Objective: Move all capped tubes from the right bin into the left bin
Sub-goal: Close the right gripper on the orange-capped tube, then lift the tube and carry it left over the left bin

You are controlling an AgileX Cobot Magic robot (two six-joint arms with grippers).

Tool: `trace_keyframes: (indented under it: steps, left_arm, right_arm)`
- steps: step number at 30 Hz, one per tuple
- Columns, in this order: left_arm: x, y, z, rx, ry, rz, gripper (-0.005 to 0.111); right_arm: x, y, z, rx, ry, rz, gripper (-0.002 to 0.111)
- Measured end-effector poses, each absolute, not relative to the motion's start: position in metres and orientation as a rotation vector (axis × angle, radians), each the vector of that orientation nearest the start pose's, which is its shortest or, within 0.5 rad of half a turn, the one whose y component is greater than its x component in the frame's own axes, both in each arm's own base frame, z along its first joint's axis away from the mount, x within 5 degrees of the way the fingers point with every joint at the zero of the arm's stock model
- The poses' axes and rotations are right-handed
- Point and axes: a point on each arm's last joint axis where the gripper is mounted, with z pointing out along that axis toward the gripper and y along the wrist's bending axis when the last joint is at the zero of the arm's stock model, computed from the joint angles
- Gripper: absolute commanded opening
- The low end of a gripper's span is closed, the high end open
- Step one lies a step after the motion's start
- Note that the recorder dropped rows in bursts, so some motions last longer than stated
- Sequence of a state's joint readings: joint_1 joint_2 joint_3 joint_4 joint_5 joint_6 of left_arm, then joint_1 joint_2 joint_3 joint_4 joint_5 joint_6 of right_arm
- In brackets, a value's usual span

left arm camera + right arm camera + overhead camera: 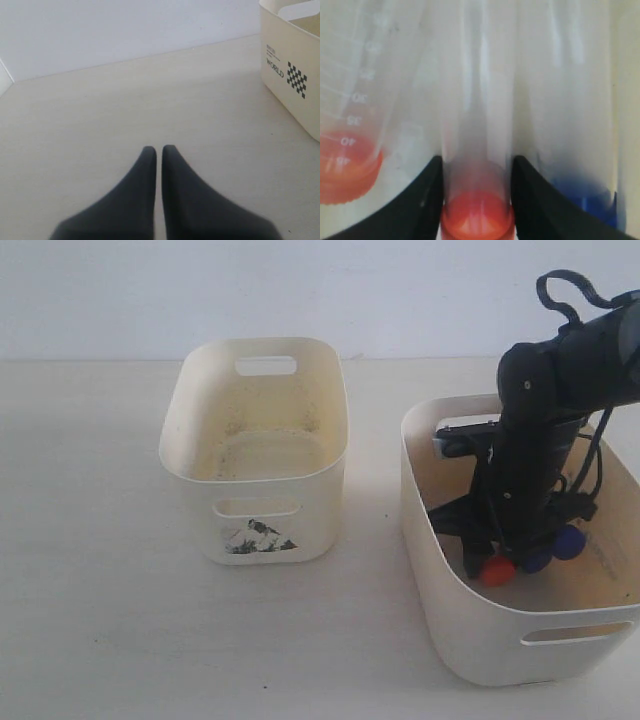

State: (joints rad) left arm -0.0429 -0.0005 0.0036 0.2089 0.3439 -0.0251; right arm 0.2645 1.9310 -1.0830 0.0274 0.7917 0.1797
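The right bin [418, 502] holds the capped tubes, and my right gripper [488, 558] reaches down into it. Its fingers press both sides of a clear tube with an orange-red cap [477, 212], which lies on the bin floor; that cap [496, 571] shows below the arm. A second orange-capped tube [347, 170] lies on one side of it and a blue-capped tube [585, 202] on the other. Two blue caps [570, 540] show beside the arm. The left bin [190, 468], with the mountain picture, has no tubes in it. My left gripper [159, 148] is shut over the bare table.
A cream bin wall [290, 80] printed with "WORLD" and a checker mark stands off to one side in the left wrist view. The right arm and its cables fill much of the right bin. A white wall runs behind the table.
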Motion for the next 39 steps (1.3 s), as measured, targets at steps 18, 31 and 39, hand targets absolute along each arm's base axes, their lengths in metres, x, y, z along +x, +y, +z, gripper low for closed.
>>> trace_keyframes:
  steps: [18,31,39]
  left_arm:
    - [0.054,0.004,0.182,0.146,1.820,0.155,0.004]
    - [0.054,0.004,0.182,0.146,1.820,0.155,0.004]
    - [0.054,0.004,0.182,0.146,1.820,0.155,0.004]
  right_arm:
    - [0.283,0.084,0.281,-0.085,2.749,0.228,0.000]
    - [0.290,0.174,0.301,-0.383,2.256,0.613,0.000]
    - [0.313,0.194,0.253,-0.368,2.307,0.570,0.000]
